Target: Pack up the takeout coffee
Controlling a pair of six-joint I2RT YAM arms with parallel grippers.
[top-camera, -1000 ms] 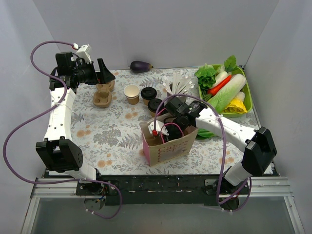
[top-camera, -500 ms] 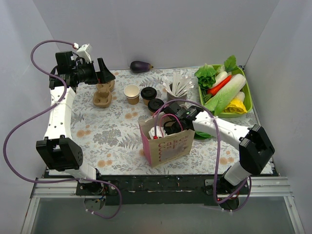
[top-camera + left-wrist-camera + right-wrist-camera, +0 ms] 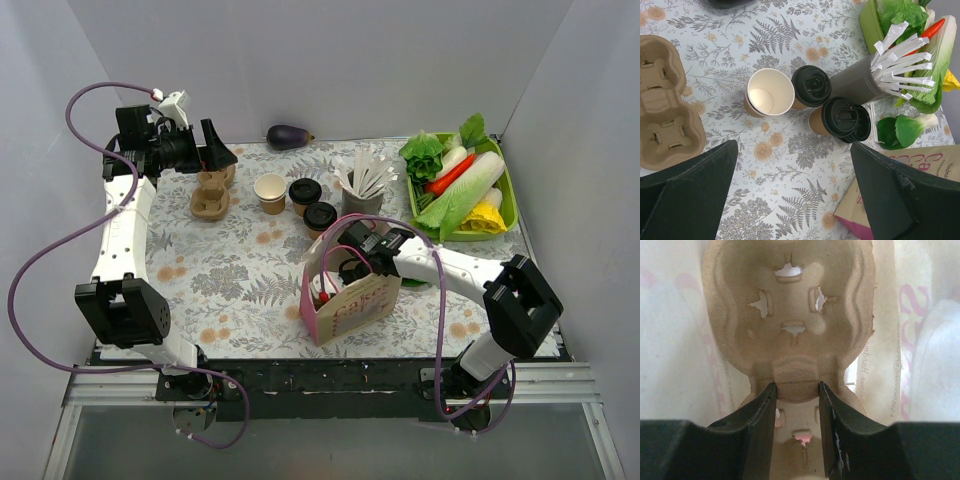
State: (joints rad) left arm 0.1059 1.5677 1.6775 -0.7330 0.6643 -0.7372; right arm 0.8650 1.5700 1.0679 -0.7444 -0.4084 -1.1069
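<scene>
**Right end effector (image 3: 796, 390) clamped on a carrier inside the bag, coffees outside it**

Right end effector reaches down into the paper bag (image 3: 352, 308). Its fingers are narrowed onto the middle ridge of a tan pulp carrier (image 3: 790, 315) that fills the bag's inside. Left end effector (image 3: 215, 148) hangs far to the left of the bag, spread wide with nothing between its fingers. The nearer takeout coffee (image 3: 320, 215) stands on the surface (image 3: 230, 270) just behind the bag's far rim, outside it. The second takeout coffee (image 3: 305, 191) stands beside it, one step farther from the bag. Each is a short kraft-brown paper cup, upright, capped with a round black lid. Neither end effector touches them.
</scene>
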